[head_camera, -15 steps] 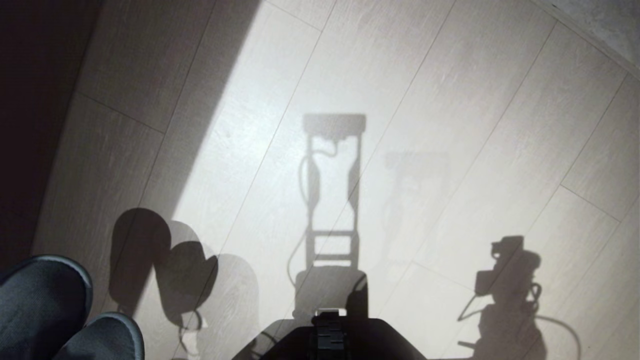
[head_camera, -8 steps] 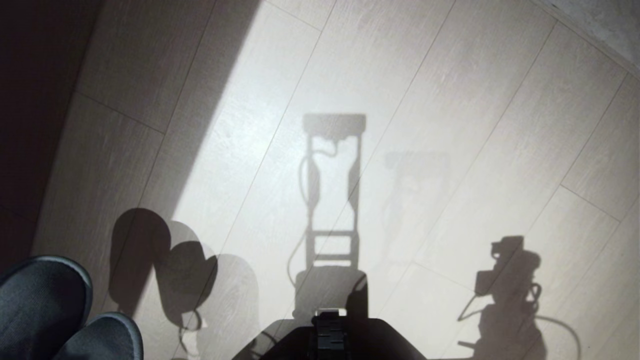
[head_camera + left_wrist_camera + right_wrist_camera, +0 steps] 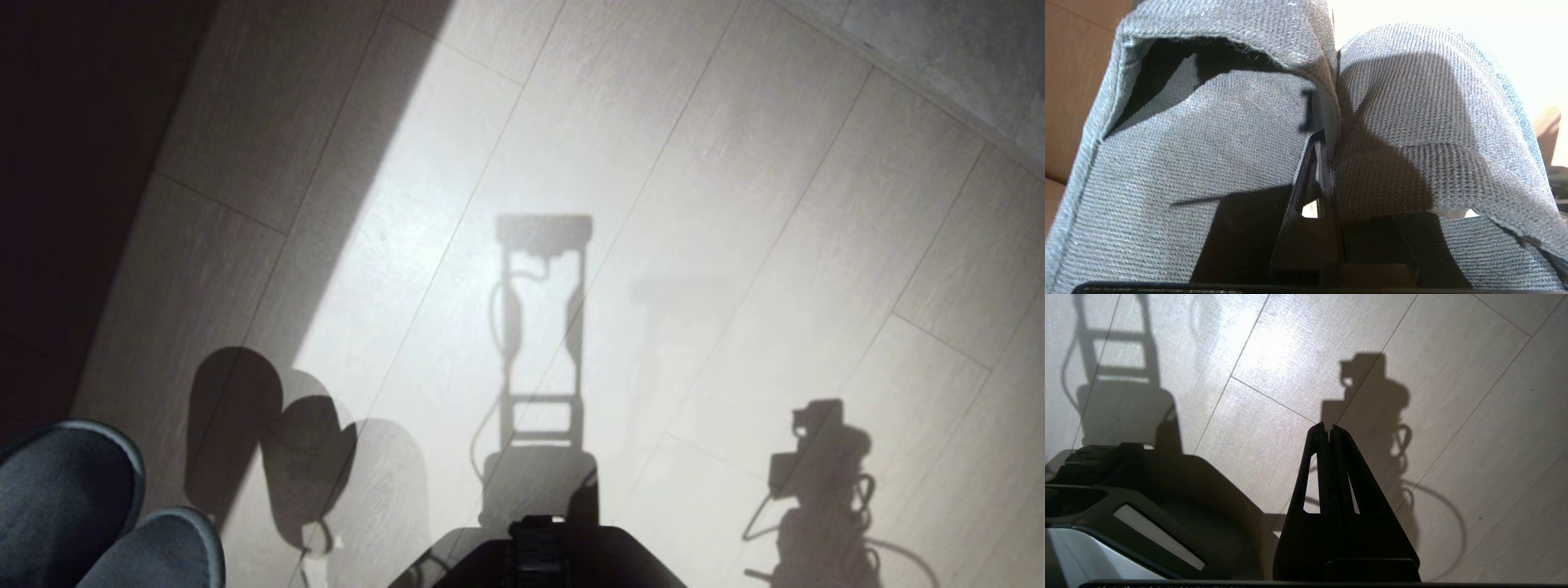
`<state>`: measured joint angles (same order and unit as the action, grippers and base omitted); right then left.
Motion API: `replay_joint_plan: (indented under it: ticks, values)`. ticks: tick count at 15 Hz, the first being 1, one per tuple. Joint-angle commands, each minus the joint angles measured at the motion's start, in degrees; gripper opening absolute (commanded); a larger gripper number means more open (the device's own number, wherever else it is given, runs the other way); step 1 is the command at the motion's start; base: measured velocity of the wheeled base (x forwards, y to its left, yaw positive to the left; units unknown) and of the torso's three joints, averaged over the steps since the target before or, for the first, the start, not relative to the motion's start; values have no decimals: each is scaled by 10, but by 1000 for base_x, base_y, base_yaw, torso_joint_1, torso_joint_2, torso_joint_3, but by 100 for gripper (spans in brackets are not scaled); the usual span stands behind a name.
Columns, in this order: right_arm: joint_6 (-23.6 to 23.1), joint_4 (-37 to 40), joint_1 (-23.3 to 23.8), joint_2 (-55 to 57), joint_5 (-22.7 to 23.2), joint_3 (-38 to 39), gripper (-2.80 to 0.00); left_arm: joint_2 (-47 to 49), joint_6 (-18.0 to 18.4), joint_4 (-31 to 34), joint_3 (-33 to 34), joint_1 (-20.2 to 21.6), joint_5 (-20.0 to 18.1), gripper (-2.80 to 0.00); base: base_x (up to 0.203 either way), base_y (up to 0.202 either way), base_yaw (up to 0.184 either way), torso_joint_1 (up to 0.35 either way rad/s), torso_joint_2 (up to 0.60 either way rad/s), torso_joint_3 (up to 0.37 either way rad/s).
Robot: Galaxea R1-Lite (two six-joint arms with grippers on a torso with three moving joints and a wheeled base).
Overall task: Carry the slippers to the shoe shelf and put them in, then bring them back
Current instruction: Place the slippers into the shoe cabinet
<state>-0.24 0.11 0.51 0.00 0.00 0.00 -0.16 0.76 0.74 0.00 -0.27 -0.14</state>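
Slippers, a soft grey-blue fabric pair with dark foot openings, are hanging together from my left gripper, its jaws pinching both inner edges so one arm carries them. I am keeping the right gripper closed, empty, above pale plank floor. No shoe shelf showing.

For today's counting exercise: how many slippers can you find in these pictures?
2. Both slippers are at the head view's lower left, side by side: one toe further left, one nearer the base. The left wrist view shows them pressed together around the shut left gripper. No others show.
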Motion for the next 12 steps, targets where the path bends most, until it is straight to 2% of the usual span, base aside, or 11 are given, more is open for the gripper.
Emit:
replay_joint_plan:
  ticks: [1,12]
  values:
    - [0,0,0,-2,0,0,-280,1,-7,-2,0,0,1,-280,0,0,0,2,2,202]
    - [0,0,0,-2,0,0,-280,1,-7,-2,0,0,1,-280,0,0,0,2,2,202]
